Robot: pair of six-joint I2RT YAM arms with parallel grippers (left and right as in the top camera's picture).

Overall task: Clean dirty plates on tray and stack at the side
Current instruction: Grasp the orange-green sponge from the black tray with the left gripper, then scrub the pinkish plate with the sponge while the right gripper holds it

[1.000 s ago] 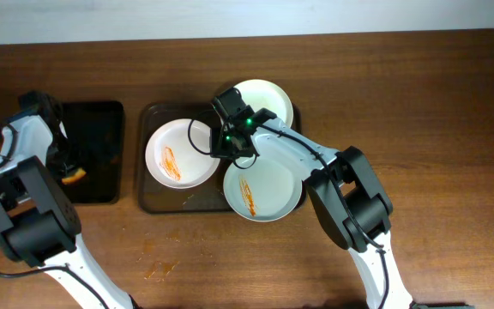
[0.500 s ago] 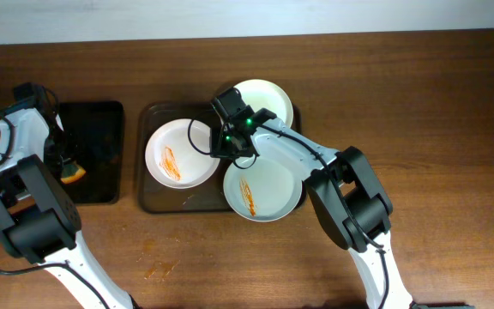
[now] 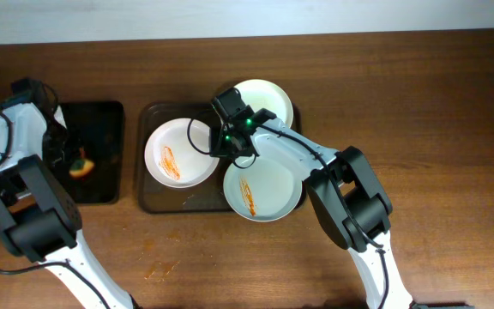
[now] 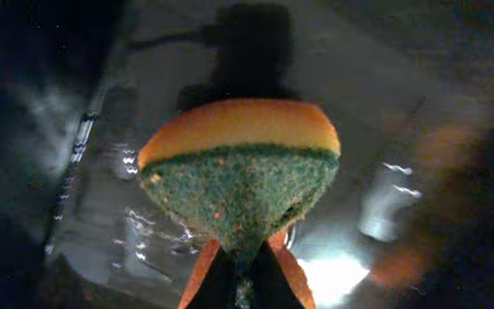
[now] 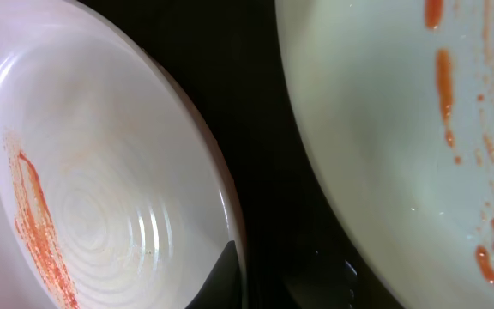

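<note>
Three dirty plates lie on the brown tray (image 3: 154, 199): a left plate (image 3: 178, 154) (image 5: 84, 189) with an orange streak, a front-right plate (image 3: 262, 187) (image 5: 401, 120) with sauce streaks, and a back plate (image 3: 268, 101). My right gripper (image 3: 223, 153) (image 5: 256, 279) is shut on the left plate's right rim, one finger (image 5: 221, 275) inside it. Over at the left, my left gripper (image 3: 69, 160) (image 4: 243, 275) is shut on an orange sponge (image 3: 81, 165) (image 4: 238, 172) with a green scouring face, held just above the black tray.
The smaller black tray (image 3: 101, 129) sits left of the brown tray, wet and shiny in the left wrist view. An orange sauce smear (image 3: 161, 270) marks the table near the front edge. Bare wood lies right of the plates.
My left gripper has shut on the sponge and shifted it slightly up and to the right over the black tray. The right arm and the plates have not moved.
</note>
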